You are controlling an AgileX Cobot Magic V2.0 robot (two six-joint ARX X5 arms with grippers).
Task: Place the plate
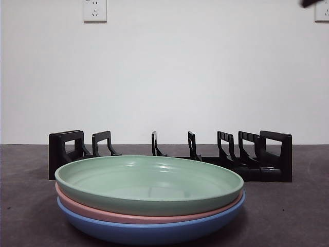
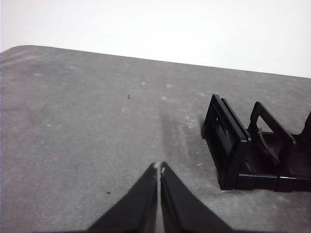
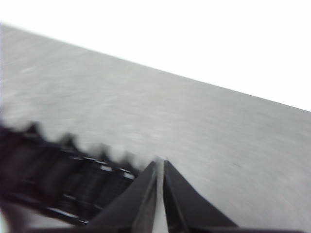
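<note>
**A:** Where are your plates sitting?

**B:** You are looking at a stack of three round shallow plates near the front of the dark grey table [image 1: 288, 221]: a pale green plate [image 1: 149, 182] on top, a pink plate [image 1: 77, 205] under it, a blue plate [image 1: 149, 231] at the bottom. Just behind them a black slotted plastic plate rack [image 1: 257, 154] is standing, running left to right, its uprights showing above the green rim.

**A:** And the grippers?

**B:** Your left gripper [image 2: 159, 167] is hanging over bare table with its jaws pressed together, grasping nothing; the rack's left end [image 2: 252, 145] is lying near it. Your right gripper [image 3: 160, 164] is likewise clenched on nothing, above the rack's row of dividers [image 3: 63, 179], which is showing blurred.

**A:** Room to move?

**B:** Open table is stretching far of both grippers to the table's back edge, and beside the stack on both sides.

**A:** What is only one view giving you?

**B:** Only the front view is showing the plates; there one arm is appearing merely as a black tip [image 1: 311, 2] at the top right corner.
</note>
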